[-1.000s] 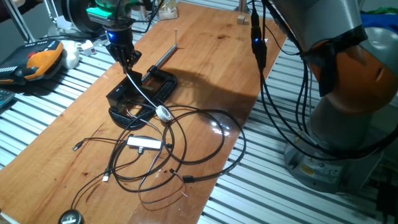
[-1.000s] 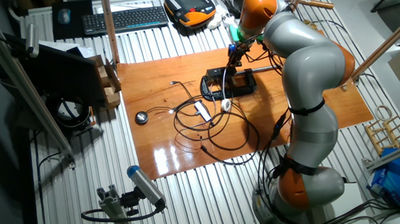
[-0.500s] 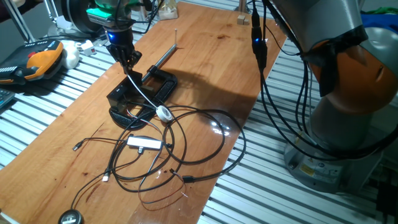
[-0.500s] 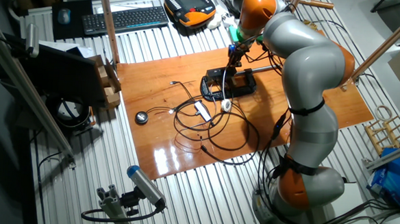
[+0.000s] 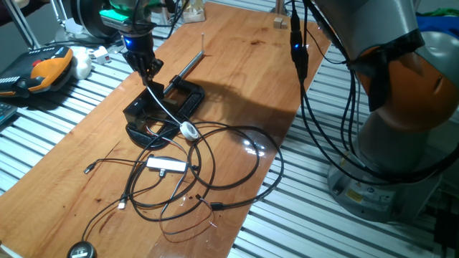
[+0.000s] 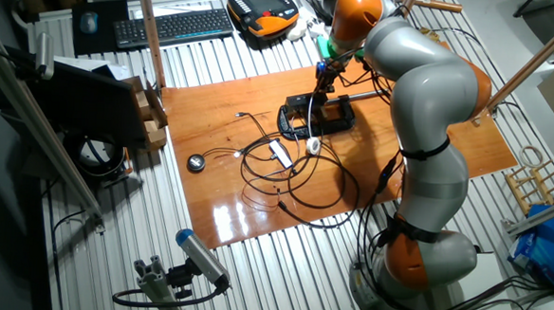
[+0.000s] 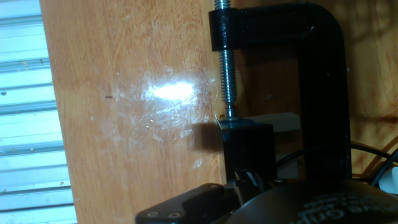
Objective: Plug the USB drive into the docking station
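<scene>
My gripper (image 5: 148,70) hovers just above the back of the docking station (image 5: 145,112), a black box on a rounded base with thin wires at its front. It also shows in the other fixed view (image 6: 297,119), with the gripper (image 6: 323,76) over it. The fingers look shut on a small black block, the USB drive (image 7: 248,146), which points down at the table. A white cable (image 5: 166,106) runs from the gripper to a white puck (image 5: 188,130). The fingertips are mostly hidden in the hand view.
A black C-shaped clamp (image 5: 184,96) with a long metal rod (image 5: 189,65) grips the docking station; its screw (image 7: 227,59) shows in the hand view. A silver adapter (image 5: 164,164) and several looped cables (image 5: 237,179) lie in front. The table's left edge (image 7: 46,124) is close.
</scene>
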